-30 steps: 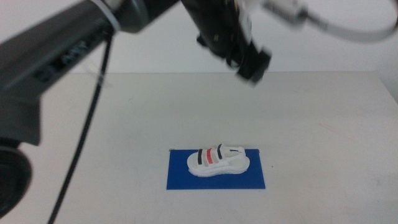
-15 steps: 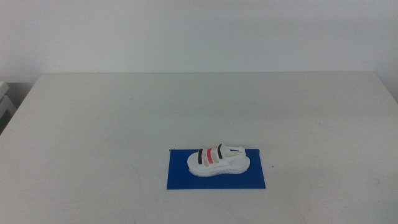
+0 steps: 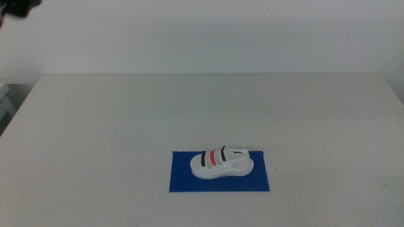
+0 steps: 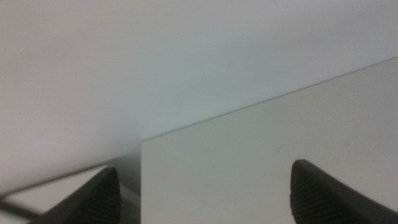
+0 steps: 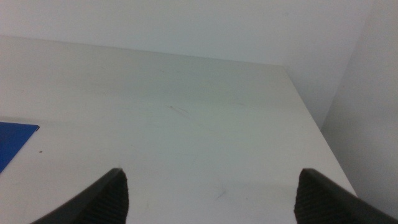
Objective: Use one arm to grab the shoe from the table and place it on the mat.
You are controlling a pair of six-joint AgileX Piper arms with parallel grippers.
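The white shoe [image 3: 222, 162] with black, grey and red straps lies on its sole on the dark-blue mat [image 3: 183, 180], near the front of the white table [image 3: 126, 113]. No gripper is near it. In the middle view, only a dark bit of the left arm [image 3: 14, 5] shows at the upper left corner. In the left wrist view, my left gripper [image 4: 205, 199] is open and empty, facing a table corner and the wall. My right gripper [image 5: 211, 199] is open and empty over bare table. A corner of the mat [image 5: 12, 140] shows in the right wrist view.
A pale wall stands behind the table's far edge [image 3: 208, 74]. The right wrist view shows the table's side edge [image 5: 311, 112] with a drop beyond it. A pale object [image 3: 5, 101] sits past the table's left edge.
The left arm, which hung over the table a second ago, has pulled away out of the middle view. Only a dark bit now shows at the upper left corner. Shoe and mat have not moved.
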